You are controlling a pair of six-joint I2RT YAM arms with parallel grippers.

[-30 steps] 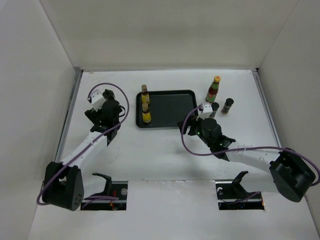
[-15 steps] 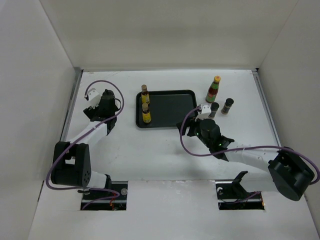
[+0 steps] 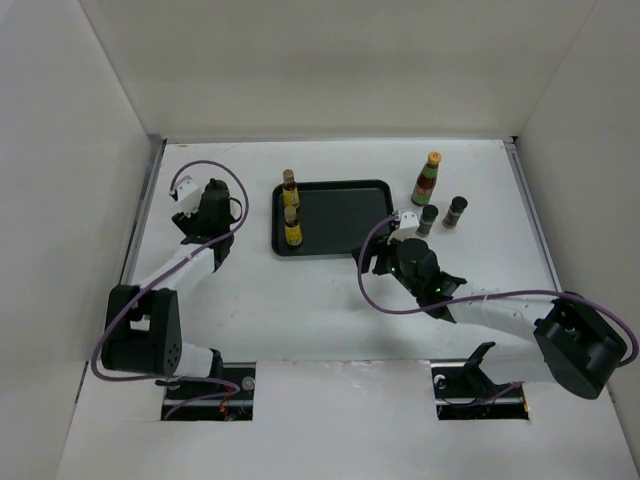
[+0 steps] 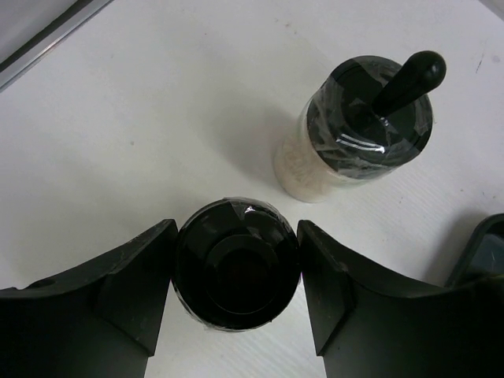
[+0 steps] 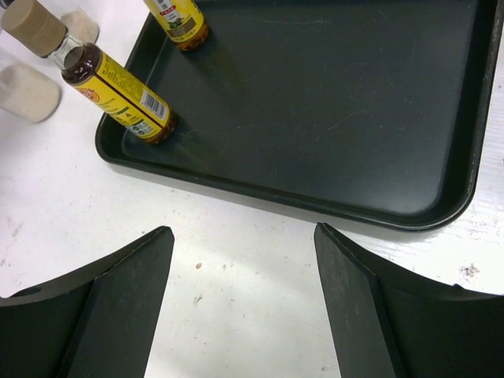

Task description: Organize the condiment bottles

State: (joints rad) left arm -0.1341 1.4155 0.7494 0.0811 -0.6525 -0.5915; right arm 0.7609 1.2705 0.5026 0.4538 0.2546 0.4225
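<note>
**Black cap gripped in the left claw, tray off to its right**

Black plastic fills the middle of the left wrist view: the round cap of a stubby pale bottle, seen from straight above. The claw's two dark fingers press against the cap from either side with no gap showing, so the claw appears closed on it. The bottle is upright, with its long axis pointing up at the camera. I cannot tell whether its base rests on the white table or has been lifted.

A second stubby bottle, also black-capped, stands just beyond the gripped one and a little to the right, with a clear gap between them.

From overhead, the black tray lies to the right of the left claw, near it across bare table. Two yellow-labelled bottles stand inside along the tray's left edge, the side nearest the gripped bottle. The left arm is plainly the nearer one for this carry, and the move would likely be sideways to the right.

The right claw is spread wide with nothing between its fingers, hanging just short of the tray's near edge. Right of the tray, a red bottle and two dark jars wait on the table.
</note>
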